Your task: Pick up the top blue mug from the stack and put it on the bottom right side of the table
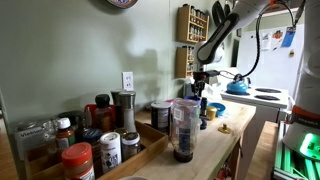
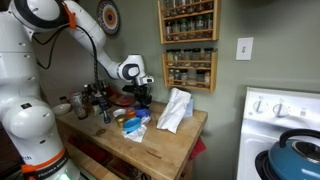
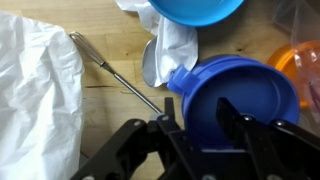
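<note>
You have one small solid-blue mug [image 3: 250,95] directly beneath the end effector [image 3: 200,118], over the wooden worktop [image 3: 100,20]. Its two black fingers [image 3: 232,120] straddle the rim; whether they pinch it, you cannot tell. Nearby lie one other blue vessel [image 3: 195,8], one metal spoon [image 3: 115,68] and one crumpled white bag [image 3: 35,90].

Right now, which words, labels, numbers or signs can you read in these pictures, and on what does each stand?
None can be read.
Labels on the spice jars: too blurred.
Jars in the wall spice rack: too small.
The stove panel: no legible marks.
Wrist view: no text on the blue mug.
</note>
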Motion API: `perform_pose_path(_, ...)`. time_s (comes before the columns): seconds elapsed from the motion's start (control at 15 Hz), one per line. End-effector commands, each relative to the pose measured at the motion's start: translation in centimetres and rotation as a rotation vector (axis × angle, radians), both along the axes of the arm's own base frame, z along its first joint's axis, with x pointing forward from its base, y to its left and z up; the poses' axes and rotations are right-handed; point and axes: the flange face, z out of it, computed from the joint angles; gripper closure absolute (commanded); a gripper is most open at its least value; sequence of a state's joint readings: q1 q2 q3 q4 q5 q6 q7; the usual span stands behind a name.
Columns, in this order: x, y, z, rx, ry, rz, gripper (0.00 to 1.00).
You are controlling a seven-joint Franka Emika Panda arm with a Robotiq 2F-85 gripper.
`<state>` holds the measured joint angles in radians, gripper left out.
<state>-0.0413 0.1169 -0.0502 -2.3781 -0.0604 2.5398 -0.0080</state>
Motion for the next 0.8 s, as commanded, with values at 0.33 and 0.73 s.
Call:
perform_pose_path(0.33, 1.6, 0.0, -0.8, -0.006, 0.022, -0.024, 0.61)
perform_pose_path(0.73, 2.0, -0.5, -1.4, -0.003, 0.035, -0.038, 0.93)
